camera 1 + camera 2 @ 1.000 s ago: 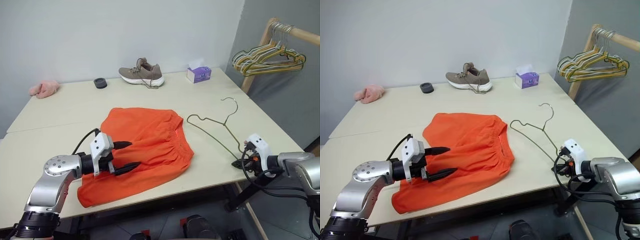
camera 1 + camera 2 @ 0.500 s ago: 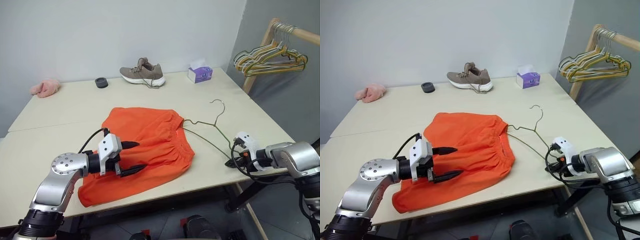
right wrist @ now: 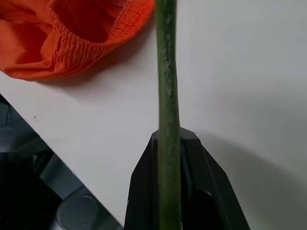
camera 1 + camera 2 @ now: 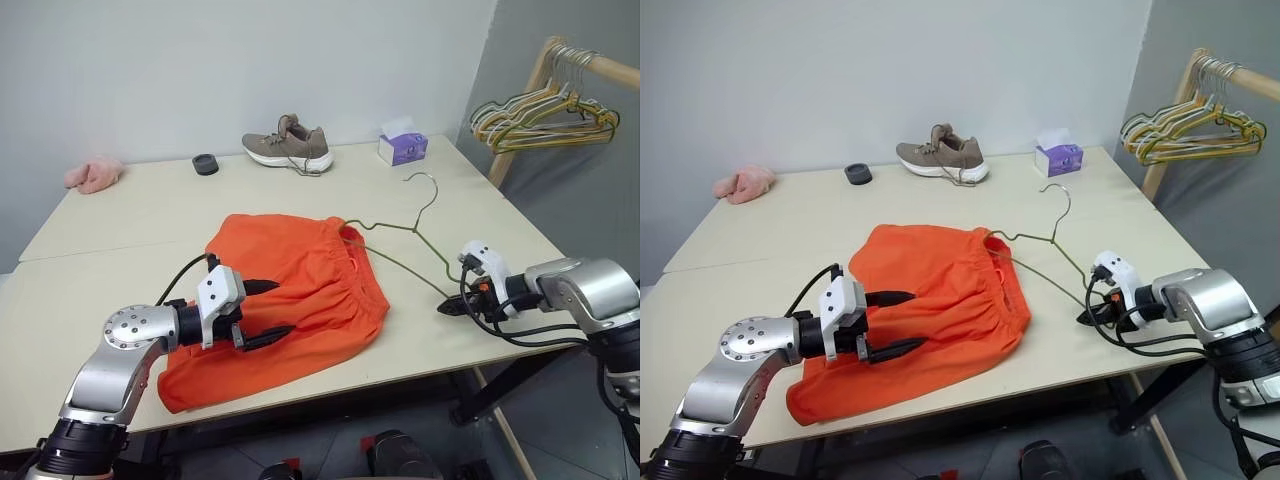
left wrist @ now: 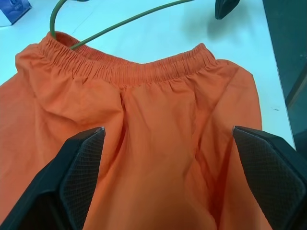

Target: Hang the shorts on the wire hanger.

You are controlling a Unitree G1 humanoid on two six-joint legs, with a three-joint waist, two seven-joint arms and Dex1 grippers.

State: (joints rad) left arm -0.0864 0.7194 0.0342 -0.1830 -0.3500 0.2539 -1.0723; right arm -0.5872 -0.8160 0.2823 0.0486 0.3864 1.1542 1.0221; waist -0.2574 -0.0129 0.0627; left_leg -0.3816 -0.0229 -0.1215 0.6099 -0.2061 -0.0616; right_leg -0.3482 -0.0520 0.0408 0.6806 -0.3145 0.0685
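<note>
My right gripper (image 4: 447,308) was clamped on the wire hanger (image 4: 400,245), whose far corner reached the shorts (image 4: 290,290) at the waistband (hook pointing toward the back of the table (image 4: 130,215)). My left gripper (image 4: 262,312) hovered over the shorts, fingers spread wide, holding nothing.

Brown shoe (image 4: 287,146), tissue box (image 4: 402,148) — pink cloth (image 4: 91,175) apart.

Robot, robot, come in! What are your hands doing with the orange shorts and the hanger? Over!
Left gripper open over shorts. Right gripper shut on wire hanger, its far end at the waistband. Nothing blocking.
</note>
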